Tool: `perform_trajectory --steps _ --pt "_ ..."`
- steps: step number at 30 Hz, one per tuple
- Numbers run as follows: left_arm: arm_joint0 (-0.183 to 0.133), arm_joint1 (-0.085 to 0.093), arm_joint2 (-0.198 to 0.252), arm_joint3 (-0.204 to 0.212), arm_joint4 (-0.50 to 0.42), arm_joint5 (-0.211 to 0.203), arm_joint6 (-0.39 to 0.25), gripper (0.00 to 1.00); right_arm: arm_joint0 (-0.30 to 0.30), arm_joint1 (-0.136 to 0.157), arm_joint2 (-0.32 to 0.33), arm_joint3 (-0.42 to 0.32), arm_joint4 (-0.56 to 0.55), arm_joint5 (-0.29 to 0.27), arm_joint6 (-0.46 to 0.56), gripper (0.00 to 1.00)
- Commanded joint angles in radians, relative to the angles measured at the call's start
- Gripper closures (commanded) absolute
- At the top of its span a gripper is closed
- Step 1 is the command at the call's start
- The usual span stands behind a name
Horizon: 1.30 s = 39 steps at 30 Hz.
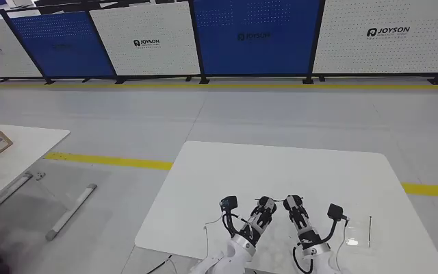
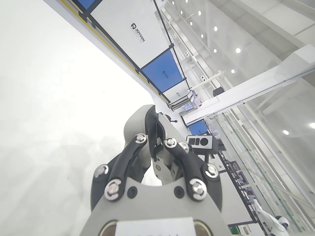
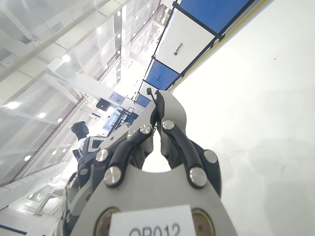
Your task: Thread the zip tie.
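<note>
While both my arms sit low over the near edge of the white table (image 1: 287, 164), tips angled toward each other, my right gripper (image 3: 158, 99) is clamped on one black zip tie (image 3: 149, 91), its head poking past the fingertips. My left gripper (image 2: 155, 114) is pinched tight on the tie's thin strap. Off to my right lie one clear bag (image 1: 352, 236) and one thin dark strip (image 1: 370, 229), too small to identify

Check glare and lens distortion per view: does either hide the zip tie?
Right wrist view: strong wide-angle bending, bright ceiling lamps, yet the zip tie shows dark at the right gripper. Left wrist view: table washed out white. Top view: even light, glare only on the clear bag.
</note>
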Motion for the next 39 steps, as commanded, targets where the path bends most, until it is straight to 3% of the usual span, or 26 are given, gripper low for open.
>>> perform_trajectory --steps 1,5,6,7,14,21,27,33,39 --pt "-0.001 0.0 0.0 0.001 0.001 0.0 -0.002 1.0 0.001 -0.001 0.0 0.001 -0.001 -0.002 0.0 1.0" --pt "-0.002 -0.001 0.0 0.002 0.004 0.0 -0.004 1.0 0.001 -0.002 0.001 0.002 -0.008 -0.004 -0.001 1.0" --pt "-0.002 -0.001 -0.001 0.001 0.003 0.0 -0.003 0.87 0.0 -0.002 0.002 0.0 -0.01 -0.004 -0.002 1.0" --pt "-0.002 -0.001 -0.002 0.0 0.002 0.0 -0.003 0.84 -0.001 -0.002 0.003 -0.001 -0.012 -0.004 -0.003 1.0" --pt "-0.003 -0.001 -0.007 0.0 0.0 0.0 0.0 0.89 -0.006 -0.003 0.007 -0.006 -0.021 0.0 -0.002 1.0" --pt "-0.003 -0.002 -0.009 0.001 0.001 0.002 0.002 1.0 -0.008 -0.005 0.008 -0.007 -0.031 0.001 -0.001 1.0" --pt "-0.003 -0.002 -0.008 -0.001 0.009 0.004 -0.005 1.0 -0.012 -0.006 0.01 -0.014 -0.036 -0.002 -0.004 1.0" --pt "0.004 0.0 -0.013 -0.016 -0.031 -0.012 -0.065 1.0 -0.015 -0.007 0.011 -0.02 -0.045 -0.006 0.005 1.0" --pt "0.009 0.002 -0.023 -0.022 -0.043 -0.021 -0.065 1.0 -0.013 -0.008 0.012 -0.016 -0.036 -0.007 0.015 1.0"
